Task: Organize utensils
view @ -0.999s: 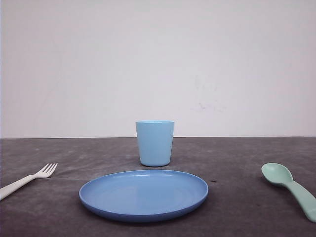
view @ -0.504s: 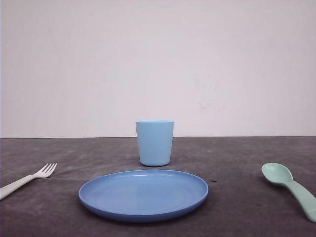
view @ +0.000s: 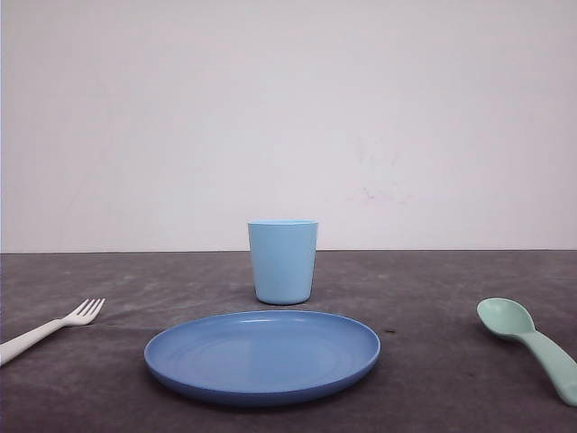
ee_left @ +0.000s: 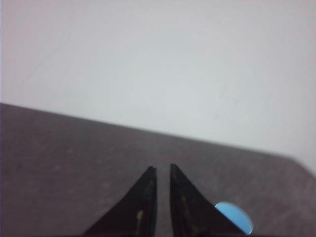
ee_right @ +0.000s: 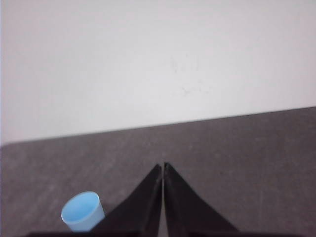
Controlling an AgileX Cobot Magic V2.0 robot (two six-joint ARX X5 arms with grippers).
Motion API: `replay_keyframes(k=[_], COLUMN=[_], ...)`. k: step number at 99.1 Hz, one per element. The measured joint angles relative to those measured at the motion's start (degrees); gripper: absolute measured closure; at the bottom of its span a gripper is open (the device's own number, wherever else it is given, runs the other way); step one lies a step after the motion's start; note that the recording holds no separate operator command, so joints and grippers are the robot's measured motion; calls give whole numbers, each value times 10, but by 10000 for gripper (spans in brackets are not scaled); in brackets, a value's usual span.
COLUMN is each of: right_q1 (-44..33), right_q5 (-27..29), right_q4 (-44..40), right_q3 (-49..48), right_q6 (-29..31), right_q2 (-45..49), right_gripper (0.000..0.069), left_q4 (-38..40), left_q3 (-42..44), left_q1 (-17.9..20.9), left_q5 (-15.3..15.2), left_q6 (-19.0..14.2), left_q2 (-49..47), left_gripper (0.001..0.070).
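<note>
- On dark surface [view: 433, 379]: white fork [view: 54, 326] far left, mint-green spoon [view: 532, 343] far right, blue plate [view: 262, 355] between.
- Left end effector [ee_left: 161, 170] nearly together, holding nothing.
- Right end effector [ee_right: 163, 166] pressed together, holding nothing.

Both grippers have 2 black, tapering, pointed fingers [ee_left: 144, 197] [ee_right: 148, 202] with smooth matte surfaces.

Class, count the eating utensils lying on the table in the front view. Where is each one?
2. A white fork lies left of the blue plate; a mint-green spoon lies to its right. Both run off the frame edge.
</note>
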Motion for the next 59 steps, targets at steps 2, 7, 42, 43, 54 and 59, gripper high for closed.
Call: replay_keyframes(k=[2,7,42,43,54,59], right_q1=[0,0,1,1,1,1], right_q5=[0,0,12,14,34,45], right_q4=[-8,-24,-88,-89,-102,-109], right_q3=[8,19,23,23,22,23], right_q6=[-5,-17,-77,-78,-85,-87], right_q2=[12,39,205,209,255,272], right_gripper=[683,683,683,683,683,683], left_q4=[-12,-41,-117,-118,-121,-121], left_q3=[14,44,76,76,76,76], left_q1=[0,0,-18,-19,-25,-25], left_q5=[0,0,-3,-3,-8,-16], left_q6=[10,31,106,107,116,117], left_q2=[13,45,224,228,268,282], left_gripper=[685,685,685,685,685,685])
